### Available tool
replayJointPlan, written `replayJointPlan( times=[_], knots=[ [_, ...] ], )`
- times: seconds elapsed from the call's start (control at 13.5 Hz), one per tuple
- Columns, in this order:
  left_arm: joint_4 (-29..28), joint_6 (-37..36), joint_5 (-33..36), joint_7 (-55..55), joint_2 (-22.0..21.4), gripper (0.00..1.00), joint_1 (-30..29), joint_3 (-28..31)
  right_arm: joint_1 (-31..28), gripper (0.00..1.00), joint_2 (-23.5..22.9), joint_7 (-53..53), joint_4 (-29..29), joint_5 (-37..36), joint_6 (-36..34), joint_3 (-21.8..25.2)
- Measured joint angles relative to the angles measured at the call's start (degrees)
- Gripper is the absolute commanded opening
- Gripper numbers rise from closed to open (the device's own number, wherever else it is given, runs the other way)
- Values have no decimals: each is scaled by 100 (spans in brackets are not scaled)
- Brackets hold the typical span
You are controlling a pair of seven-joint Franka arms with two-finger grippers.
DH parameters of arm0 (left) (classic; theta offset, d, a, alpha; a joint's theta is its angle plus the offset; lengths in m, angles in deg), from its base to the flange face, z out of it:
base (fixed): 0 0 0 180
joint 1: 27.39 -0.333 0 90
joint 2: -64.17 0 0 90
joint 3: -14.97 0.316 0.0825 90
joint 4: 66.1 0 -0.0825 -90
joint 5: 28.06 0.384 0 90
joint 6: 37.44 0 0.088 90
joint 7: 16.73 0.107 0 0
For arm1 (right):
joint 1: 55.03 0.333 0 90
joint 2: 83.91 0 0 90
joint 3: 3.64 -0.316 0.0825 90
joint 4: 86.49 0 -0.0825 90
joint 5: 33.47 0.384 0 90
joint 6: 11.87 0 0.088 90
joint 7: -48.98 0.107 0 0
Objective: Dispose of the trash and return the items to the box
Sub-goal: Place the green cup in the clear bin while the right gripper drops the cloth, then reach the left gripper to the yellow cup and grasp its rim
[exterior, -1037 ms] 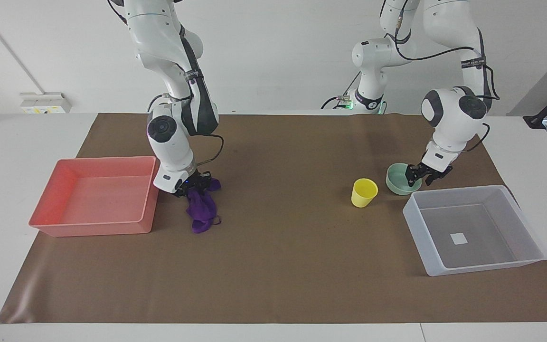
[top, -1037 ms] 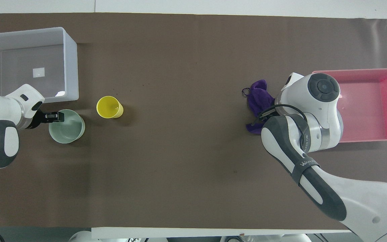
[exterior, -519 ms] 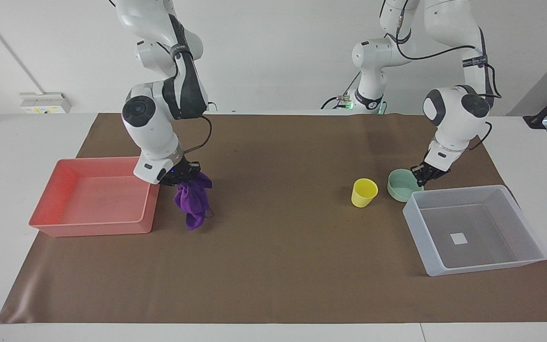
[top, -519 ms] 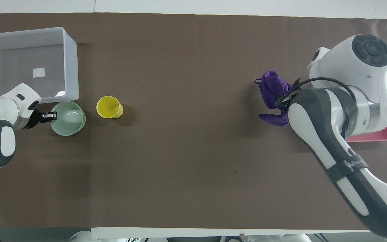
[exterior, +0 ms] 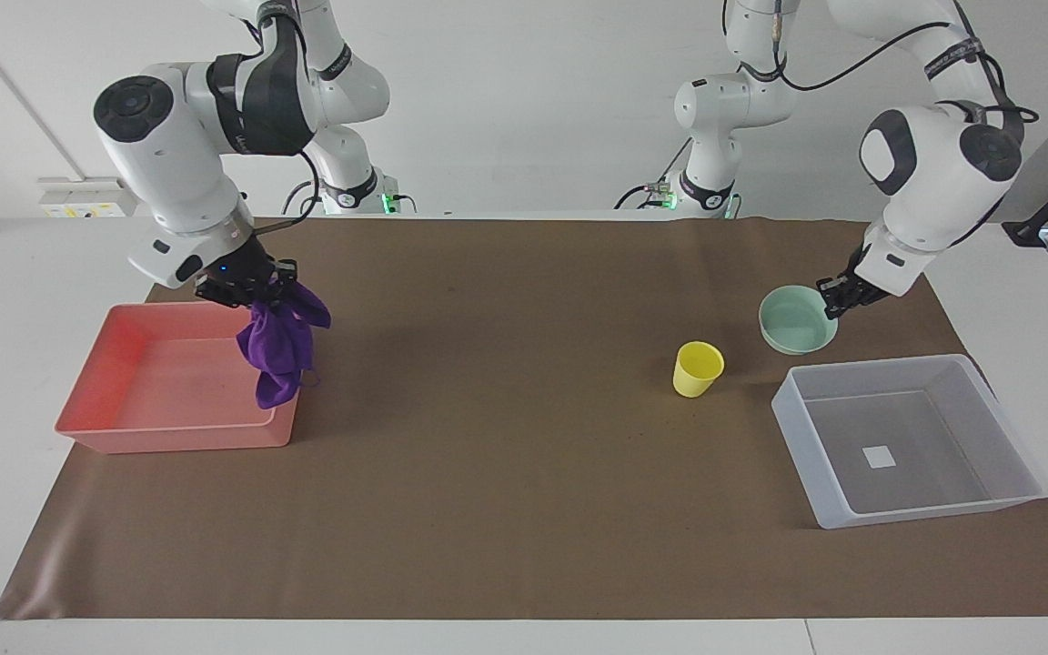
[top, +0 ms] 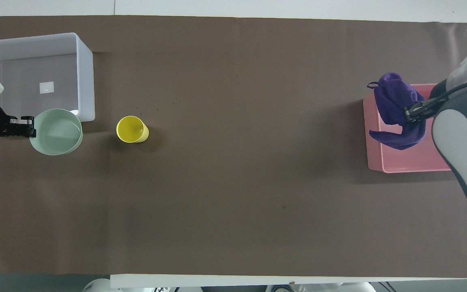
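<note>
My right gripper (exterior: pixel 246 289) is shut on the purple rag (exterior: pixel 278 350), which hangs in the air over the pink tray's edge toward the table's middle. The rag also shows in the overhead view (top: pixel 395 109), next to the right gripper (top: pixel 410 113). My left gripper (exterior: pixel 829 296) is shut on the rim of the mint-green bowl (exterior: pixel 795 320) and holds it above the mat, by the corner of the translucent box (exterior: pixel 924 514) that is nearer to the robots. The overhead view shows this gripper (top: pixel 28 126), bowl (top: pixel 57 132) and box (top: pixel 85 81). The yellow cup (exterior: pixel 698 368) stands upright on the mat beside the bowl (top: pixel 131 129).
The pink tray (exterior: pixel 169 437) lies at the right arm's end of the table (top: pixel 403 168). The box holds only a white sticker (exterior: pixel 879 457) on its floor. A brown mat (exterior: pixel 524 509) covers the table.
My right gripper has lifted the rag off the mat and carried it up and over the pink tray's edge. My left gripper has raised the bowl off the mat.
</note>
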Motion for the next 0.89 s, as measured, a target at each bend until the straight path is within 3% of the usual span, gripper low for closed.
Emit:
replayJointPlan(
  times=[0.15,0.37,0.52,0.67,0.74,0.81,0.89],
  knots=[
    [566,41,-270,-22,359,0,-206,25,-455,6,28,-112,263,-63,62,13],
    [1585,442,-385,-17,1446,0,-572,59,-1051,9,151,-762,996,-63,794,26],
    [1887,901,-398,-18,2046,0,-654,61,-1166,12,174,-916,1447,-63,1224,26],
    [1910,1368,-400,-21,2510,0,-670,63,-1157,25,169,-916,1730,-63,1480,11],
    [1908,1503,-400,-21,2712,1,-672,63,-1156,38,151,-916,1805,-64,1539,4],
    [1910,1573,-400,-21,2853,43,-675,63,-1155,48,114,-926,1839,-64,1614,0],
    [1920,1577,-399,-21,2908,98,-677,64,-1150,88,84,-952,1846,-64,1669,-6]
  ],
)
